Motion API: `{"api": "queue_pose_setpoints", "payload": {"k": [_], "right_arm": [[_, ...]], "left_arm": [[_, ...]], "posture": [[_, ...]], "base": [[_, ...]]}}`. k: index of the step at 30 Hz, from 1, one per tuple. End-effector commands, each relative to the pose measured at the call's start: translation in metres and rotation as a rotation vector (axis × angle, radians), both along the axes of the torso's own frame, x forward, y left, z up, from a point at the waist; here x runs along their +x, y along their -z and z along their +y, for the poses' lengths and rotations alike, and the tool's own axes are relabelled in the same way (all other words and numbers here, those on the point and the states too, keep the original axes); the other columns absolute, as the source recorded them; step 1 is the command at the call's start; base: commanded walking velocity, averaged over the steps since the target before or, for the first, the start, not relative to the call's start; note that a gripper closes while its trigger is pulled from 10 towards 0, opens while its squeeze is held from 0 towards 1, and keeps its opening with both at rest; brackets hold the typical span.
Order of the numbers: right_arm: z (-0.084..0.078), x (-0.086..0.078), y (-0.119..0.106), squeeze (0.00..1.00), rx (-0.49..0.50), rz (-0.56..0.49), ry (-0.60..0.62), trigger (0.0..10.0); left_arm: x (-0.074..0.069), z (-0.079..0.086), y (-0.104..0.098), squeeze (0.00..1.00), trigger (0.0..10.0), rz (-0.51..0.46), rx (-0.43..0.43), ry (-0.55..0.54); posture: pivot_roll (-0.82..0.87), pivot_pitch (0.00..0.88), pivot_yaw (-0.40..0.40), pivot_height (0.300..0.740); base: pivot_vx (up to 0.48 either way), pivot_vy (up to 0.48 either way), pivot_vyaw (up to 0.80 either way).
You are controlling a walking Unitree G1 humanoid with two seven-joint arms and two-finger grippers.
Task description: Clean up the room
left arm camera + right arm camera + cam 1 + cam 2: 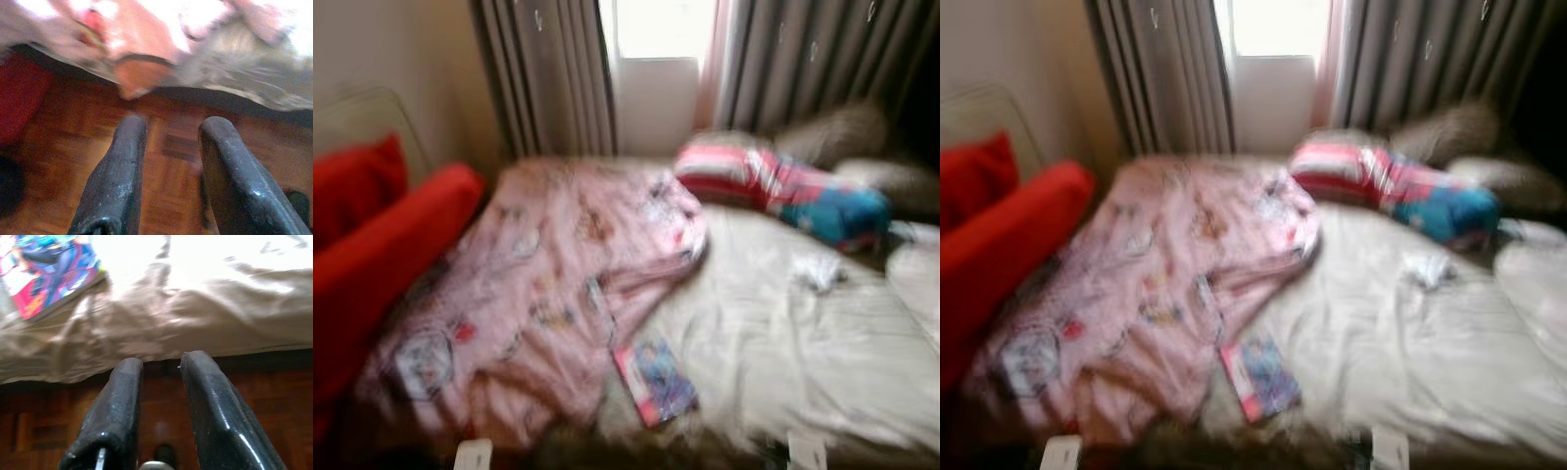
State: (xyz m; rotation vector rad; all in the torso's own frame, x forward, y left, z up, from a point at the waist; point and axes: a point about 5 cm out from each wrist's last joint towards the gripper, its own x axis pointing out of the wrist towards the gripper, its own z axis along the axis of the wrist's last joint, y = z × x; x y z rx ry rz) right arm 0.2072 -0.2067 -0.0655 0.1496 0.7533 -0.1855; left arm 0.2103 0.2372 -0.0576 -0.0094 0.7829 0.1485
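A cream-sheeted bed (783, 343) lies ahead, blurred. A rumpled pink patterned blanket (548, 284) covers its left half. A colourful book (656, 382) lies near the front edge, also in the right wrist view as the book (49, 274). My left gripper (171, 127) hangs open over the wooden floor (171, 147) below the hanging blanket edge (142, 73). My right gripper (161, 361) is open, low in front of the bed's edge (171, 333), with nothing between its fingers.
A striped red, pink and blue pillow (773, 186) and grey-brown cushions (842, 132) sit at the bed's far right. A crumpled white item (819, 272) lies on the sheet. Red cushions (382, 235) stand on the left. Grey curtains (548, 69) frame a bright window (661, 29).
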Motion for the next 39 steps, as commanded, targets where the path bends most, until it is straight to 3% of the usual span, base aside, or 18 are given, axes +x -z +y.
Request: {"api": "queue_pose_setpoints", "payload": {"k": [1,6,31,39], "right_arm": [[-0.0065,-0.0057,0.0020,0.00,-0.013,0.015,0.011,10.0],[-0.0063,-0.0060,0.0020,0.00,-0.012,0.012,0.007,10.0],[-0.0060,-0.0071,0.0025,0.00,-0.014,0.013,-0.018,10.0],[-0.0057,-0.0059,0.0019,0.00,-0.017,0.013,-0.035,10.0]], "left_arm": [[-0.0030,-0.0039,0.0031,0.00,10.0,0.020,-0.003,0.012],[-0.0035,-0.0040,0.0034,0.00,10.0,0.021,-0.003,0.013],[-0.0048,-0.0051,0.0041,0.00,10.0,0.017,-0.016,0.015],[-0.0041,-0.0051,0.0038,0.00,10.0,0.015,-0.019,0.013]], "posture": [[-0.07,0.000,0.058,0.740],[-0.07,0.000,0.056,0.740],[-0.07,0.000,0.051,0.740],[-0.07,0.000,0.049,0.740]], "base": [[0.000,0.480,0.00],[0.000,0.480,0.00],[0.000,0.000,0.00],[0.289,0.000,0.30]]}}
